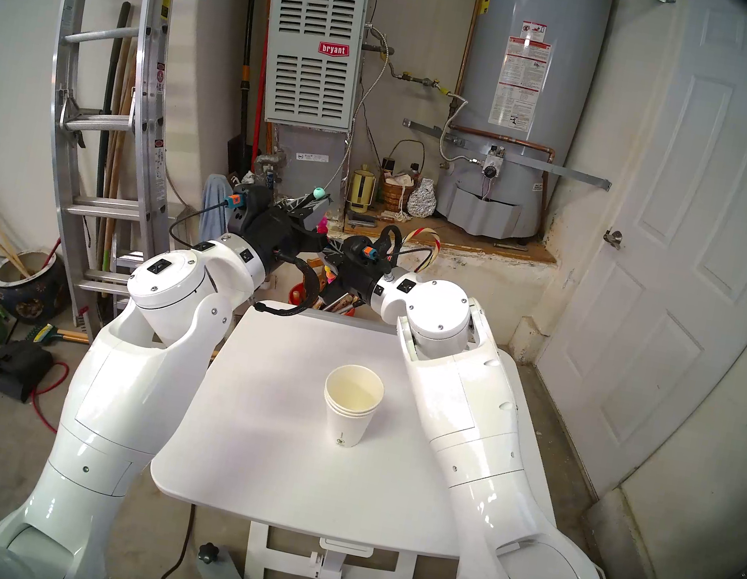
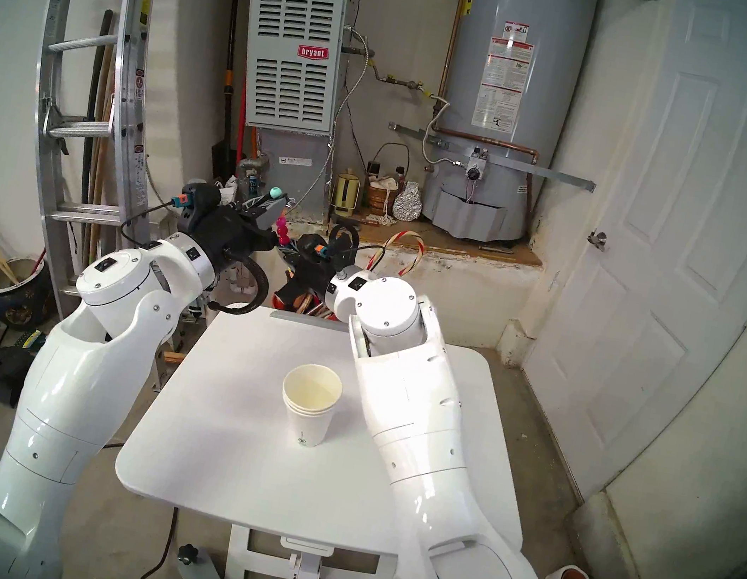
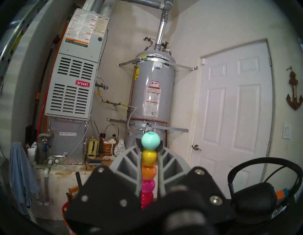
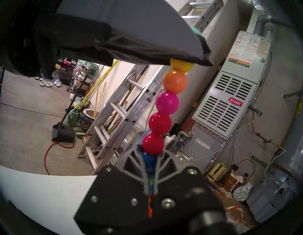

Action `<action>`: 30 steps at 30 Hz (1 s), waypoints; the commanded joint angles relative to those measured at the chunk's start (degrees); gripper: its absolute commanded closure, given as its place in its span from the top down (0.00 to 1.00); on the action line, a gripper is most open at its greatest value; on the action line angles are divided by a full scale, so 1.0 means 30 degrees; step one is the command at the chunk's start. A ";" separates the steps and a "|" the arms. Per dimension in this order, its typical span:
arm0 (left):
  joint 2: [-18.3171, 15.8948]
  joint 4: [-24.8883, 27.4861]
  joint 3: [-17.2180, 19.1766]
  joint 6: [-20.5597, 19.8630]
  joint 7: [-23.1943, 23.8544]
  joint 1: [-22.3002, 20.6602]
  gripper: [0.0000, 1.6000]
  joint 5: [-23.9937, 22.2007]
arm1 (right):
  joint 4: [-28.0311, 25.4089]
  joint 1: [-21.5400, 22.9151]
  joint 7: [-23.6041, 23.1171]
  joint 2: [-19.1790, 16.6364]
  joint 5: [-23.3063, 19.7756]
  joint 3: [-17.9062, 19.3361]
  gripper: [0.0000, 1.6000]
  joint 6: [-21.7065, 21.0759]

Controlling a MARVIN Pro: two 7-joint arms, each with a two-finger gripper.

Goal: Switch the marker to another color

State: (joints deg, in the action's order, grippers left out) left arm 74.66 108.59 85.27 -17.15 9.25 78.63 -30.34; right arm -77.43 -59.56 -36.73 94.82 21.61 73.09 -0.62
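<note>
gripped at both ends above the desk (image 1: pixel 266 436): marker (image 4: pixel 167 101) upright, left tool (image 3: pixel 150 157) clamped on yellow bead, right tool (image 4: pixel 150 165) clamped on blue.

The marker (image 4: pixel 167 105), a slim stick of glossy beads, teal, yellow, orange, pink, red, blue, hangs in the air beyond the table's far edge.

Paper cups (image 1: pixel 350 410): nested, upright on the table (image 1: pixel 262 460), near its middle.
Marker (image 4: pixel 164 114): above the far edge of the table, between both grippers.
Left gripper (image 3: pixel 150 154): clamped on the upper end of the marker.
Right gripper (image 4: pixel 150 165): clamped on the lower end.
Candy cane (image 1: pixel 424 241): behind the right gripper.
</note>
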 commanded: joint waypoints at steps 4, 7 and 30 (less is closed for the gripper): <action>-0.0107 -0.0199 0.0062 0.0040 -0.0073 0.0093 0.00 0.0247 | -0.1062 0.1031 0.0300 0.0587 -0.0405 0.0259 0.00 0.0713; -0.0055 -0.0281 0.0035 0.0051 -0.0051 0.0069 0.00 0.0305 | -0.1212 0.1066 0.0282 0.0660 -0.0434 0.0292 0.00 0.0728; 0.0420 -0.0100 0.0402 0.0114 0.0038 0.0081 0.00 -0.0247 | -0.1022 0.0950 0.0264 0.0719 -0.0278 0.0202 0.00 0.0961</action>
State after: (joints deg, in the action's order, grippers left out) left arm 75.11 107.91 86.42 -16.90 9.36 78.73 -30.27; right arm -77.65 -59.50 -36.46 94.87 21.65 74.03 0.39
